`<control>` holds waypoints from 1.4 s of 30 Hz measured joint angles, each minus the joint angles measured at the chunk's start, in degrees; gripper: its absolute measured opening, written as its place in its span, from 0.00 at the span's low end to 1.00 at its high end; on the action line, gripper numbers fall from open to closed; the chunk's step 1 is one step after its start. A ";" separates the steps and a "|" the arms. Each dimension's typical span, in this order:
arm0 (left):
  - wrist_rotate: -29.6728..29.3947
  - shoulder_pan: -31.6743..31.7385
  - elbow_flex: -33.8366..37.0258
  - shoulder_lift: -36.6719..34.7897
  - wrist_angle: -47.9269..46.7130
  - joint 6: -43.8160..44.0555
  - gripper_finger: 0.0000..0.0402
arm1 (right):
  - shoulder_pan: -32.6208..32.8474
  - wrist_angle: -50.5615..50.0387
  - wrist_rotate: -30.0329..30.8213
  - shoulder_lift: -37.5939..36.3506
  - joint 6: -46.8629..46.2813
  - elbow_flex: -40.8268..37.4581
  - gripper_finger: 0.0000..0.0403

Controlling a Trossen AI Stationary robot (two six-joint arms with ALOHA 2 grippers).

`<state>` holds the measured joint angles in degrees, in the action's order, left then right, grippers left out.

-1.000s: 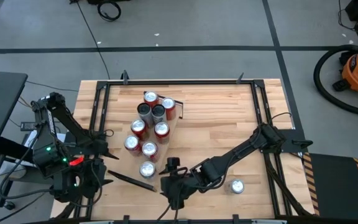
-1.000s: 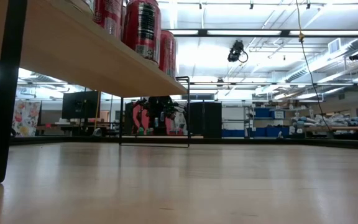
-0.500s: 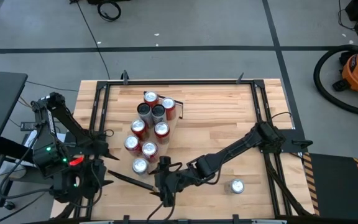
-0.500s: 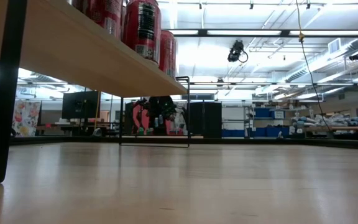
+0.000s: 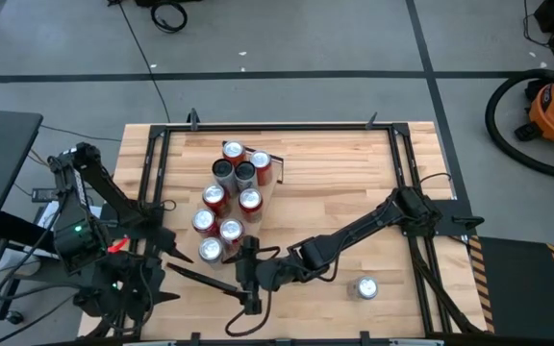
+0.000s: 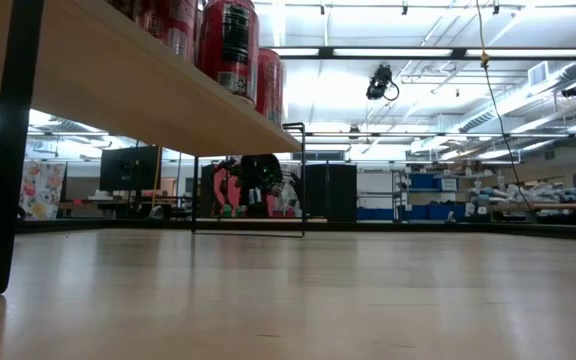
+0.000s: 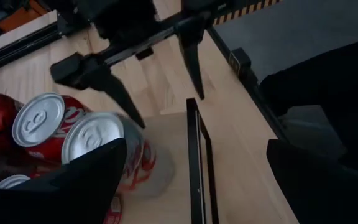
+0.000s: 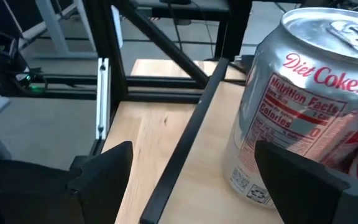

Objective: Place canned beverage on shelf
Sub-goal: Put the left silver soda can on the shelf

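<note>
**Can pushed along the shelf end, right jaws open**

Over the last second I've watched my right gripper (image 5: 227, 254) slide slightly leftward, and the Diet Coke can (image 5: 211, 250) has gone with it: a second ago it already stood at the near end of the shelf (image 5: 258, 216), now it sits a little further left, just beside the red cans (image 5: 229, 197) already lined up there. In the right wrist view the silver can (image 8: 297, 99) stands upright on pale wood partly behind my right finger, close beside the shelf's dark end bar (image 8: 185, 149). The right jaws are spread wide beside it and haven't changed their gap during the move, so I judge one finger to be pushing it from the side.

My left gripper (image 7: 191, 180) waits at the left edge of the desk with its jaws fully open and empty, looking across at the same can (image 7: 104, 146).

To my reading, the placing is nearly done; what remains is to finish the push and back out without nudging the neighbours. One more can (image 5: 365, 286) stands alone near the right front corner, untouched.
</note>
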<state>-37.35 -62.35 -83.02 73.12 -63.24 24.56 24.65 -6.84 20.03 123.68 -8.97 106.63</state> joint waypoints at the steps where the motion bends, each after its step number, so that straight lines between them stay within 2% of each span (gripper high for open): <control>1: -0.08 0.00 0.00 0.00 0.29 -0.22 1.00 | -0.13 0.45 0.00 0.06 0.04 0.00 0.87; 12: 0.28 4.42 0.00 2.34 2.22 -1.39 1.00 | 0.18 0.73 -0.48 0.08 -0.05 0.00 0.87; 20: 0.21 9.27 0.02 4.72 1.34 -3.07 1.00 | 1.07 -3.50 0.41 0.08 -3.01 0.07 0.87; 26: 5.51 11.43 0.02 4.90 -0.40 -3.41 1.00 | 1.87 -3.92 0.46 0.08 -2.84 0.07 0.87; 42: 9.73 8.11 -0.11 3.15 -4.87 -4.38 1.00 | 1.85 -3.85 0.94 0.08 -2.86 0.07 0.87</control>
<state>-27.62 -54.24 -83.13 76.27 -68.12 20.18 26.50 -10.69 20.97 123.76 -11.82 106.69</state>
